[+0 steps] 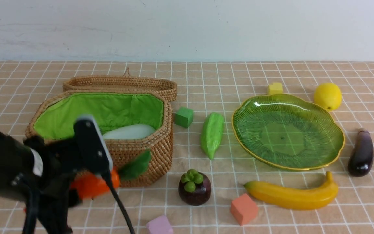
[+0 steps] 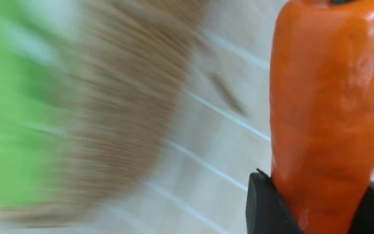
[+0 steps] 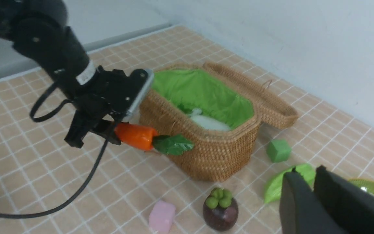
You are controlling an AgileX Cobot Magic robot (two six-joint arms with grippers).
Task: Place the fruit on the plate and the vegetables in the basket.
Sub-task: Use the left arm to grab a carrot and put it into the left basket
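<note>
Left gripper: clamps the carrot by its tapered root end, dark fingers pressed to either side. Carrot: glossy orange, stubby, with a flat green leaf at the thick end; sits at lower left of the front view, just before the front wall of the basket, leaf end toward the wicker, apparently clear of the cloth; contact between leaf and wall cannot be told. Right gripper: jaws narrow, nothing between them. Basket: tan woven wicker, bright green lining, open, left of centre in the frame; contains the white radish; lid lying just behind it. Plate: translucent green, ribbed, gold-rimmed, right of centre, bare. Around the plate: lemon at upper right, eggplant at far right, banana just below, green gourd to its left, between plate and basket. Mangosteen: lower centre, near the basket's front right corner. Surface: tan tablecloth with a white grid, flat; behind it a pale plain wall. Other items: green cube beside the basket, yellow cube behind the plate, salmon cube and pink cube along the bottom edge. Obstruction: black left arm and its cable cover the basket's near left corner; left wrist view heavily blurred apart from the carrot.
</note>
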